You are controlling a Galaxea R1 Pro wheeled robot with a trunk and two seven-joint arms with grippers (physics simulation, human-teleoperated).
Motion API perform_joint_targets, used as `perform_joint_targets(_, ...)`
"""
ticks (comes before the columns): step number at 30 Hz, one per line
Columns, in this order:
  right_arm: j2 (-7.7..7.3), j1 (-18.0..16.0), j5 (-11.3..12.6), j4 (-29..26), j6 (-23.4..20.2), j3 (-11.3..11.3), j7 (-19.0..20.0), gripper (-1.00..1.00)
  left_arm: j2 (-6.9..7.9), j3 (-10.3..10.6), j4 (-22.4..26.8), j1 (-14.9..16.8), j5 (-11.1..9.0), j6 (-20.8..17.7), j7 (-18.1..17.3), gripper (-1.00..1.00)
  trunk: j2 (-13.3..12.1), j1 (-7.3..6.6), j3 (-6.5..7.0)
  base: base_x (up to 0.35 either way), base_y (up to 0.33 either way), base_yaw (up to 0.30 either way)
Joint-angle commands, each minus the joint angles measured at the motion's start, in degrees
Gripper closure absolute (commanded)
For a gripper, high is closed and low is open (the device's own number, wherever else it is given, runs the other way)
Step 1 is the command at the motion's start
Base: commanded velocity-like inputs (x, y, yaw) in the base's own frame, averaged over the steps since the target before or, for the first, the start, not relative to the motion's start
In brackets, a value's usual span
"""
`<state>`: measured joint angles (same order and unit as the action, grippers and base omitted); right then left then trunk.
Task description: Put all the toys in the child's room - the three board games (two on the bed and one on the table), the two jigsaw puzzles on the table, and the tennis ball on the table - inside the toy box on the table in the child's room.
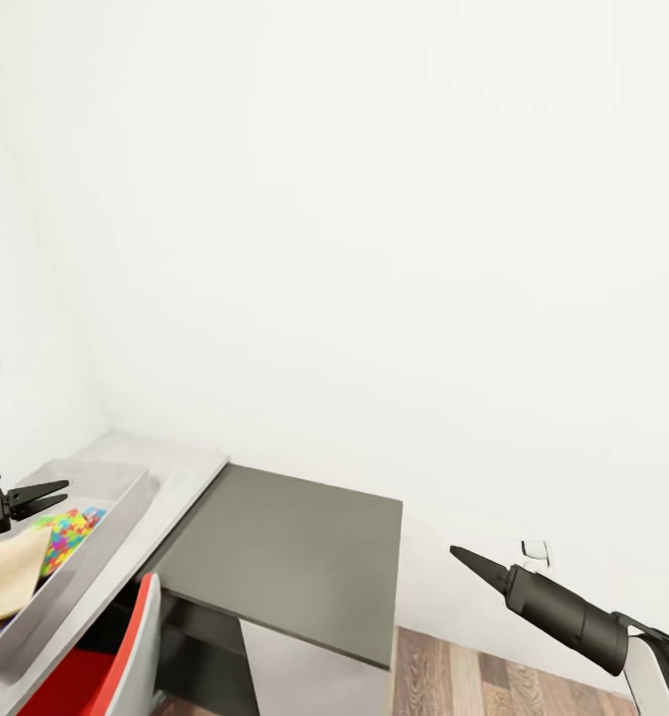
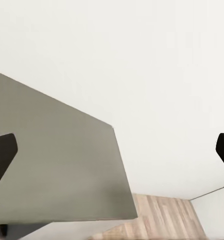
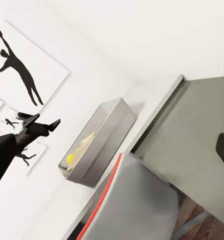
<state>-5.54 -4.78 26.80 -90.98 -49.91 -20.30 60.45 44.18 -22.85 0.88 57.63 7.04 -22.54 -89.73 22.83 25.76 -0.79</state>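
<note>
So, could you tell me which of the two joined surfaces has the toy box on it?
The lighter, higher table, under the toy box; the dark grey shelf unit beside it sits lower.

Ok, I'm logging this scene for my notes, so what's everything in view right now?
toy box: one, pale grey, on the table at left
jigsaw puzzle: one seen, multicoloured, inside the toy box
tennis ball: one, yellow-green, inside the toy box
tan flat item: one, in the toy box
table: one, light grey top
shelf unit: one, dark grey, joined lower
chair: one, red and grey
pictures: black silhouettes, on the wall
left pincer: open, above the toy box
right pincer: dark, pointing at the wall
</note>
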Motion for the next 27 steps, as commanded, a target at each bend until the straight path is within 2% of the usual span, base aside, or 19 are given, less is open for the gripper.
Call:
perform_joint_targets(1, 0.0, -0.1, 0.1, 0.0, -0.3, -0.1, 0.1, -1.0, 0.02, -0.4, 0.0, 0.0, 0.6, -0.6, -0.3, -1.0, 0.1, 0.02, -0.03, -0.099, 0.0, -0.25)
perform_joint_targets(11, 0.0, -0.1, 0.1, 0.1, -0.3, -0.2, 0.1, -1.0, -0.04, -0.4, 0.0, 0.0, 0.6, -0.6, -0.3, -1.0, 0.1, 0.02, 0.47, -0.15, -0.036, -0.25)
perform_joint_targets(27, 0.0, -0.1, 0.1, 0.1, -0.3, -0.3, 0.1, -1.0, -0.06, -0.4, -0.1, 0.0, 0.6, -0.6, -0.3, -1.0, 0.1, 0.02, 1.29, -0.228, -0.208, -0.25)
